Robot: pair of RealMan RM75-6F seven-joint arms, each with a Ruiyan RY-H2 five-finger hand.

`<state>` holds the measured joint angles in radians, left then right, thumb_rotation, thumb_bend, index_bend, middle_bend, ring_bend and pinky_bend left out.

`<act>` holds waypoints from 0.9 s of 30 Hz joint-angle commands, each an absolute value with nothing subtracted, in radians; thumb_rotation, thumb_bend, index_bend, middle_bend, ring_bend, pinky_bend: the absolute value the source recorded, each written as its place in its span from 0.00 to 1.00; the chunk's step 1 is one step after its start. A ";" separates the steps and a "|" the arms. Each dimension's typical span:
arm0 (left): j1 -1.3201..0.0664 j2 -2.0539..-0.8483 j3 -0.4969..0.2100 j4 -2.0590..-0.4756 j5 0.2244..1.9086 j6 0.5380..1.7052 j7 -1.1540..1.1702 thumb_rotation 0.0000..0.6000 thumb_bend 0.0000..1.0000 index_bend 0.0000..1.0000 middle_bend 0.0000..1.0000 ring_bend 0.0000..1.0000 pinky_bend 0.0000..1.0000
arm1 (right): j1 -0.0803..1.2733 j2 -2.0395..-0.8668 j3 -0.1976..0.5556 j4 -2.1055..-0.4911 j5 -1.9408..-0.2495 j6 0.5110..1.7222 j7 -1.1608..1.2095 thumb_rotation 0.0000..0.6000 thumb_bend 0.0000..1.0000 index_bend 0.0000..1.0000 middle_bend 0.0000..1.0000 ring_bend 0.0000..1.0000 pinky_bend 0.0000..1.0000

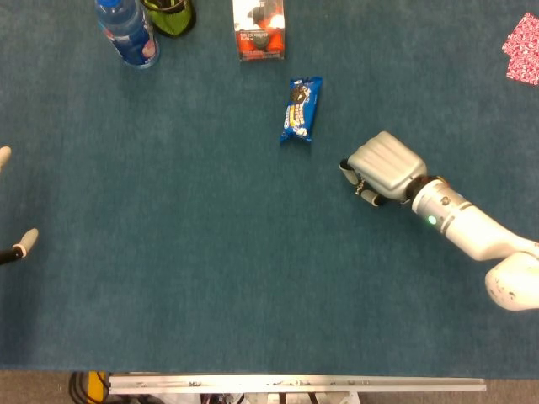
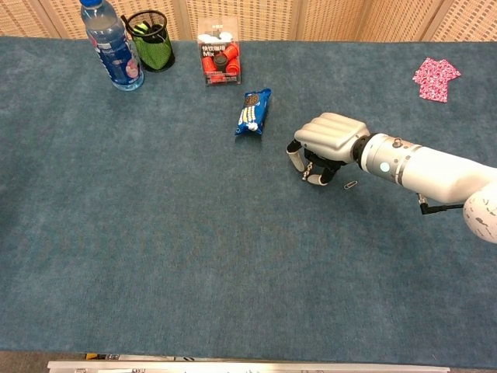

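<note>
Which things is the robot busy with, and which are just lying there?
Busy with: white right hand; small thin metal piece in its curled fingers.
Lying about: blue snack packet; silver paper clip; clear water bottle; green mesh cup; red-and-white box; pink cloth.

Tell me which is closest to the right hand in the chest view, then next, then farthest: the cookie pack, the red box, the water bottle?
From the right hand:
1. Cookie pack, just to its left.
2. Red box, further back.
3. Water bottle, far back-left corner.
</note>
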<state>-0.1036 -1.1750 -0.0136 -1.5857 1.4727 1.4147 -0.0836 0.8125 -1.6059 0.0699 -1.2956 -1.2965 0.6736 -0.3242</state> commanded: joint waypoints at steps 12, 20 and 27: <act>-0.101 -1.176 -0.015 -1.576 1.469 1.414 -0.096 1.00 0.20 0.03 0.10 0.05 0.01 | 0.826 -1.620 0.059 -1.281 -1.270 0.669 -0.334 1.00 0.27 0.55 0.87 0.87 1.00; -0.100 -1.178 -0.016 -1.572 1.469 1.414 -0.097 1.00 0.20 0.03 0.10 0.05 0.01 | 0.830 -1.626 0.056 -1.272 -1.260 0.672 -0.334 1.00 0.28 0.57 0.88 0.88 1.00; -0.099 -1.180 -0.017 -1.568 1.470 1.416 -0.101 1.00 0.20 0.03 0.10 0.05 0.01 | 0.833 -1.631 0.052 -1.268 -1.258 0.678 -0.333 1.00 0.29 0.60 0.88 0.88 1.00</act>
